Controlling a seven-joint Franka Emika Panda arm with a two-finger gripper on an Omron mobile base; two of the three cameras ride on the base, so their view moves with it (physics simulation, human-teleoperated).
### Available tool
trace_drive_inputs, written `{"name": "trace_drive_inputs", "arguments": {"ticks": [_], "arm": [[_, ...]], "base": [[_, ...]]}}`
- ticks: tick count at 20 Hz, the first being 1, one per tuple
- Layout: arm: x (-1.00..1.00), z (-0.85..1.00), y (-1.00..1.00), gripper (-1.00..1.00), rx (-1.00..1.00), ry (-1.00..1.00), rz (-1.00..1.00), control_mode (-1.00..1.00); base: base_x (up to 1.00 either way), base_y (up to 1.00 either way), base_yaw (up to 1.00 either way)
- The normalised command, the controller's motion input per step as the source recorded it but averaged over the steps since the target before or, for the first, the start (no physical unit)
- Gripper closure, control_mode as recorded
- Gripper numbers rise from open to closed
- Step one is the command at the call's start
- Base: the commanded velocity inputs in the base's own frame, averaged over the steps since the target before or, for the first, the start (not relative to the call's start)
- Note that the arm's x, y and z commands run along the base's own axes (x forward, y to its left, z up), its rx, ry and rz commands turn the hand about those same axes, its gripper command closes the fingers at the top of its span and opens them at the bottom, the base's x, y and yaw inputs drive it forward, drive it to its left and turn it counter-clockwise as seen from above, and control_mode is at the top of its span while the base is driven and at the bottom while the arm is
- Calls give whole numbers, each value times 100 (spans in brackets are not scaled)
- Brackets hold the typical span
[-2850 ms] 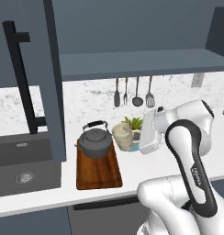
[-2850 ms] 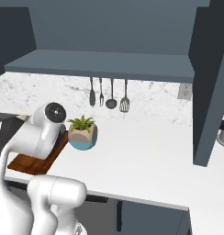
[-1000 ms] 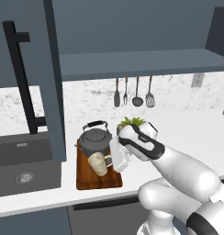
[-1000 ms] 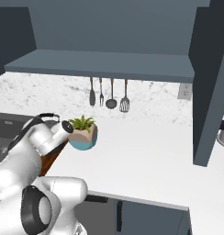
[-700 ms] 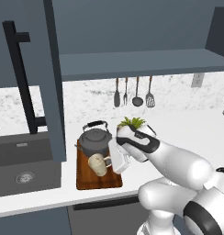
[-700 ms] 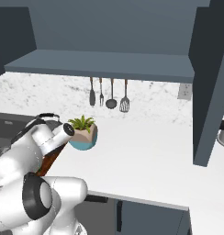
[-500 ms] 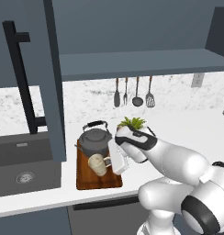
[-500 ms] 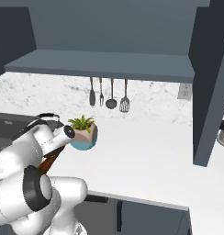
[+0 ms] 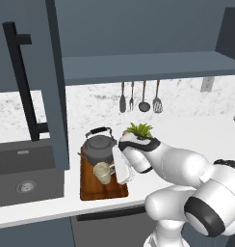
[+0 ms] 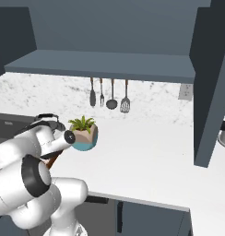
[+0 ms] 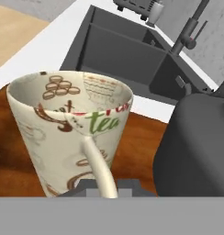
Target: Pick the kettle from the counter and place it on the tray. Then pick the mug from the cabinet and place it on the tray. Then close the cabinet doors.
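Mug (image 9: 103, 171) sits on the tray (image 9: 93, 190), front half, just beside and in front of the kettle (image 9: 99, 147), which is also on the tray. In the hand view the mug (image 11: 72, 131) is right in front of the camera, handle pointing back toward the tool and running down to where the fingers would be; kettle (image 11: 196, 147) body close on one side, sink (image 11: 132, 59) beyond.

Tool (image 9: 115, 170) is at the mug's handle side, on the mug's right in the left base view. Jaws near closed, narrow gap, apparently pinching the handle or just starting to let go; the fingertips are hidden, so contact can't be confirmed.

Key relation: mug directly ahead of the tool along its approach axis, tilted, top leaning left in the left base view, base not yet flat on the wood. Judgement: placing step about done; release, then back off along the handle line, away from the kettle, to avoid tipping the mug.

Cabinet door (image 9: 37, 82) stands open at left, bar handle (image 9: 23, 82) facing out; closing not yet done. Plant pot (image 10: 84, 136) sits on the counter (image 10: 146, 156) behind the arm.
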Motion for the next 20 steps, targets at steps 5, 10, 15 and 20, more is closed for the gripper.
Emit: {"name": "trace_drive_inputs", "arguments": {"ticks": [5,10,15,20], "arm": [[0,-21,0,-100,0,-11,3,-100],[0,-16,-4,-100,0,-2,4,-100],[0,-2,-24,-100,0,0,0,-100],[0,0,-21,-100,0,0,0,-100]], "base": [[0,0,0],[0,0,0],[0,0,0],[0,0,0]]}}
